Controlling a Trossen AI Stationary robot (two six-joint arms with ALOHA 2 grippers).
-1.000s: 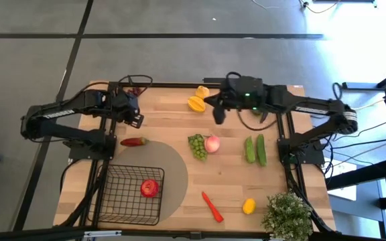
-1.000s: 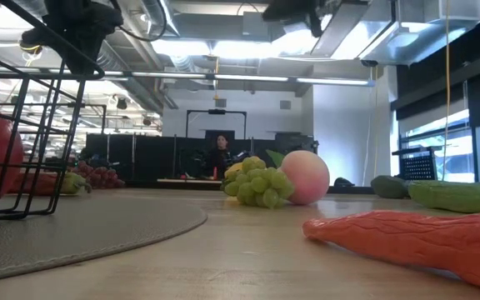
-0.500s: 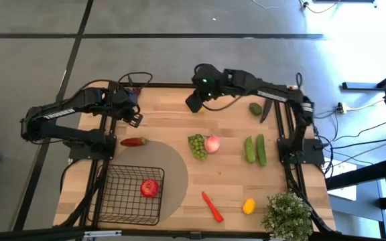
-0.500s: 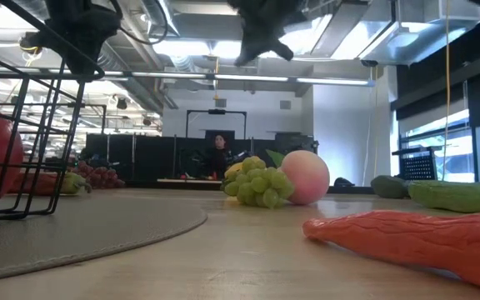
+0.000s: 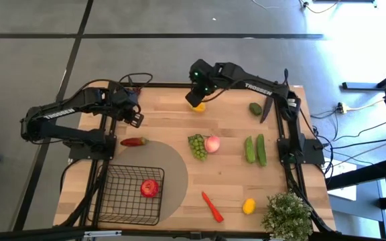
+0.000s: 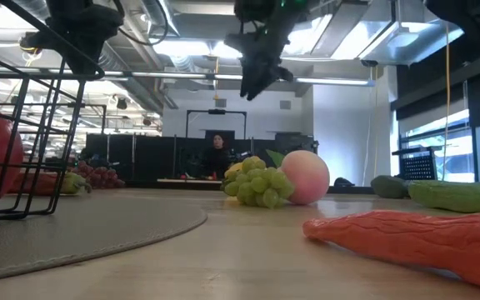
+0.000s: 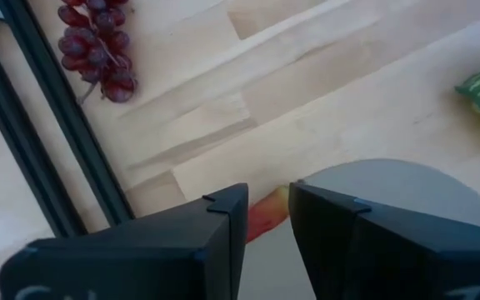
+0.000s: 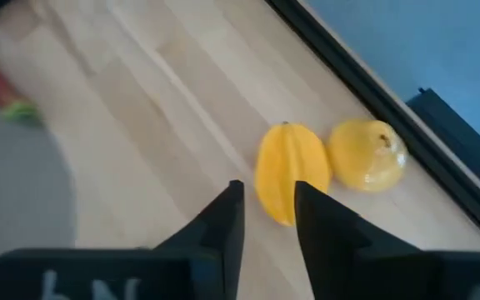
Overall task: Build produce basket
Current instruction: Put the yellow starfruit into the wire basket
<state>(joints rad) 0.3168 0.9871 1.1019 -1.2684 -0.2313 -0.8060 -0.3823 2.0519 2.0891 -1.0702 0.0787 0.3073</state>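
Note:
The black wire basket (image 5: 129, 201) stands at the near left on a round tan mat and holds a red apple (image 5: 149, 188). My right gripper (image 5: 196, 100) hovers above two yellow fruits at the far edge, a ribbed one (image 8: 290, 179) and a round one (image 8: 369, 154); its fingers stand a narrow gap apart, empty. My left gripper (image 5: 135, 120) waits in the air at the far left, also narrowly open, above a red chili (image 5: 134, 142). Purple grapes (image 7: 98, 46) lie beside the left frame rail.
Green grapes (image 5: 196, 146) and a pink peach (image 5: 212, 143) lie mid-table, two cucumbers (image 5: 255, 149) to their right. A green fruit (image 5: 255, 108) lies far right, an orange-red pepper (image 5: 212, 206) and a lemon (image 5: 248, 206) near, and a potted plant (image 5: 288, 214) at the near right corner.
My right gripper has swung along the far edge toward the table's left, from above the middle to over the yellow fruits, and has come down somewhat. The produce and the basket have stayed where they were.

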